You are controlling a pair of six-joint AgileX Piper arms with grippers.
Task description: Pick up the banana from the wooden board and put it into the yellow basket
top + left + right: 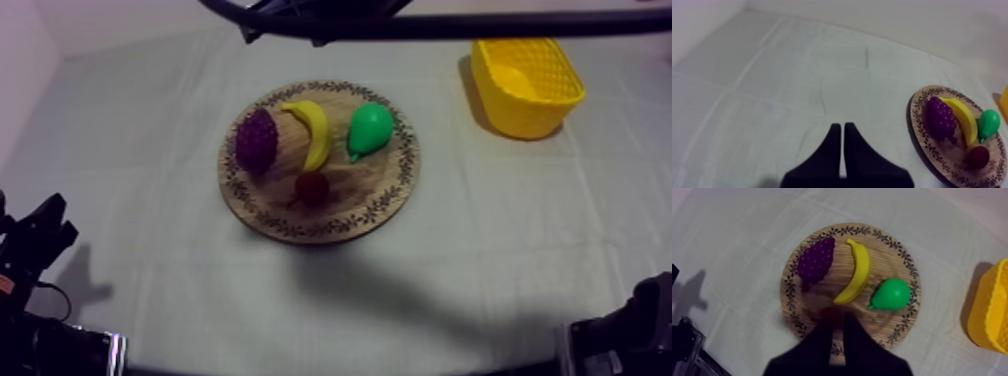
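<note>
The yellow banana (313,130) lies on the round wooden board (390,200) between a purple bunch of grapes (256,141) and a green pear (369,128), with a small red fruit (312,187) in front. My right gripper (837,319) hangs high by the board's far rim, shut as a narrow wedge. Its tips are short of the banana (856,273). My left gripper (841,127) is shut on nothing over bare cloth, well left of the board (924,100). The yellow basket (528,85) stands at the far right.
My right arm (400,22) stretches across the far edge of the top view. My left arm (40,240) rests low at the near left. Bare cloth lies between the board and the basket (992,313).
</note>
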